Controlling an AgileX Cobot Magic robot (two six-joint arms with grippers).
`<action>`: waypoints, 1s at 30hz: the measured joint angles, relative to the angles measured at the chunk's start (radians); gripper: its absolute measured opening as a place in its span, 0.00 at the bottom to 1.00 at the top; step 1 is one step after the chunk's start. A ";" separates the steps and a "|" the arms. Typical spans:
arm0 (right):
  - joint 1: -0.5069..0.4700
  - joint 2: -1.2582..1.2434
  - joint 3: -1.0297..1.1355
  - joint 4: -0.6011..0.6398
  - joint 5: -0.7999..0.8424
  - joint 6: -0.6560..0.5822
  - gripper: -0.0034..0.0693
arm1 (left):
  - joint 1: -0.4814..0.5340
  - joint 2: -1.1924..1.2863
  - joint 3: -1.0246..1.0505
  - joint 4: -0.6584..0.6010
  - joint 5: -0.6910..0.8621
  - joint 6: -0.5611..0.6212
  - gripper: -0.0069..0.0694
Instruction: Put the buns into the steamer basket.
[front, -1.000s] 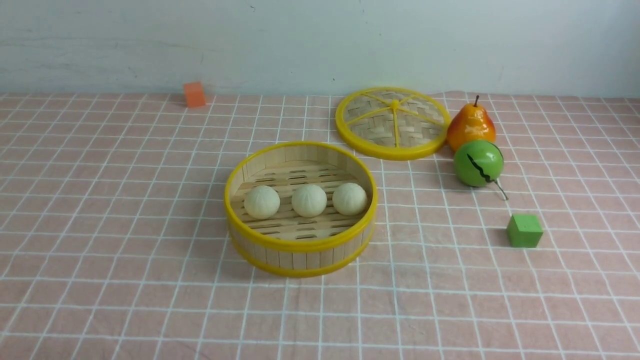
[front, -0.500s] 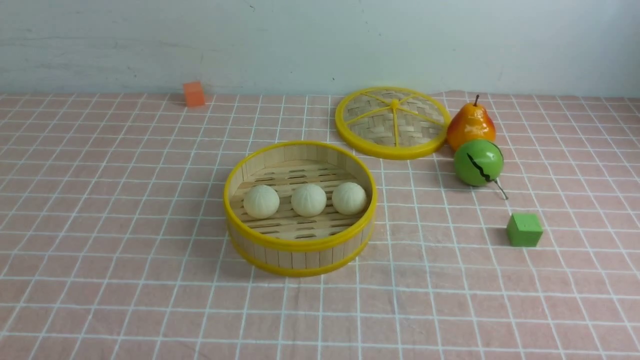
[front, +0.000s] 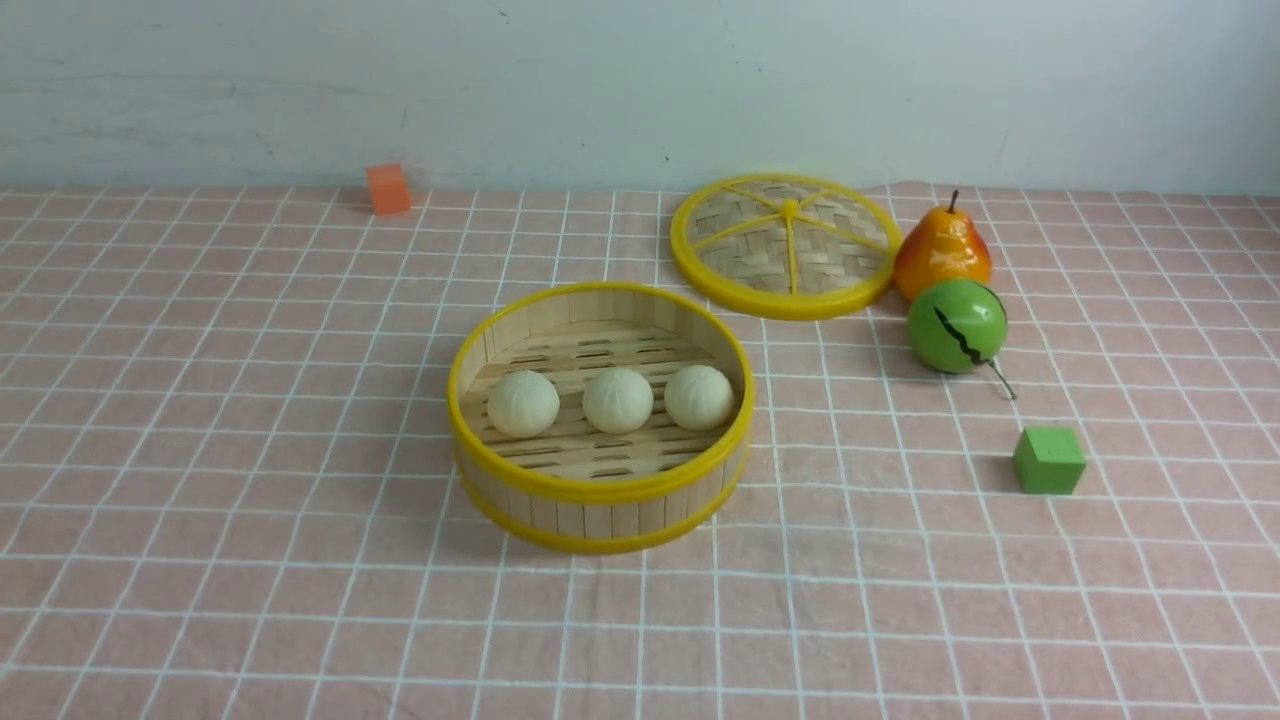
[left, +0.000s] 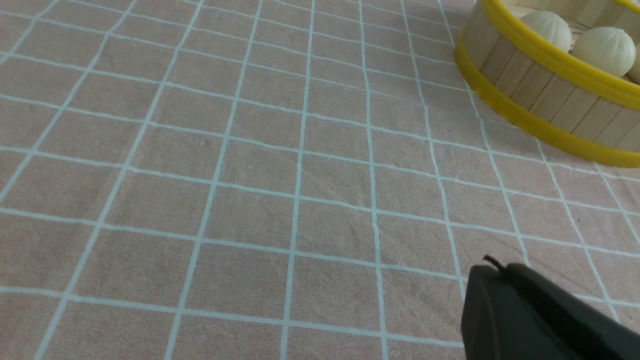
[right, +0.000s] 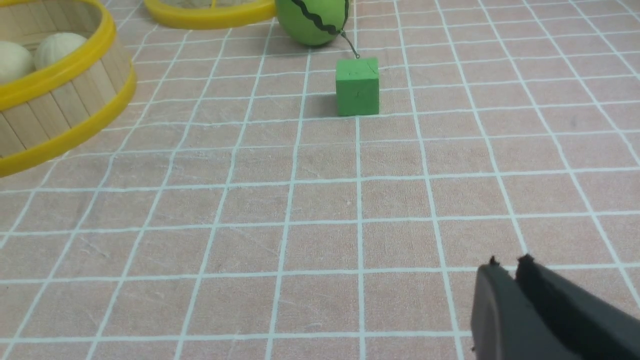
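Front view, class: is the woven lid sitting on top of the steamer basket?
No, the lid lies flat on the cloth behind the open steamer basket.

- The left bun (front: 522, 403) still sits in the same spot in the steamer basket (front: 600, 488) as a second ago.

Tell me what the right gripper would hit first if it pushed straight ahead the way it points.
Probably the small green foam cube; the right gripper sits slightly off that line, so it may just graze past. Depth is unclear.
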 joint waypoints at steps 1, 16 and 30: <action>0.000 0.000 0.000 0.000 0.000 0.000 0.12 | 0.000 0.000 0.000 0.000 0.000 0.000 0.07; 0.000 0.000 0.000 0.000 0.000 0.000 0.13 | 0.000 0.000 0.000 0.000 0.000 0.000 0.07; 0.000 0.000 0.000 0.000 0.000 0.000 0.16 | 0.000 0.000 0.000 0.000 0.000 0.000 0.07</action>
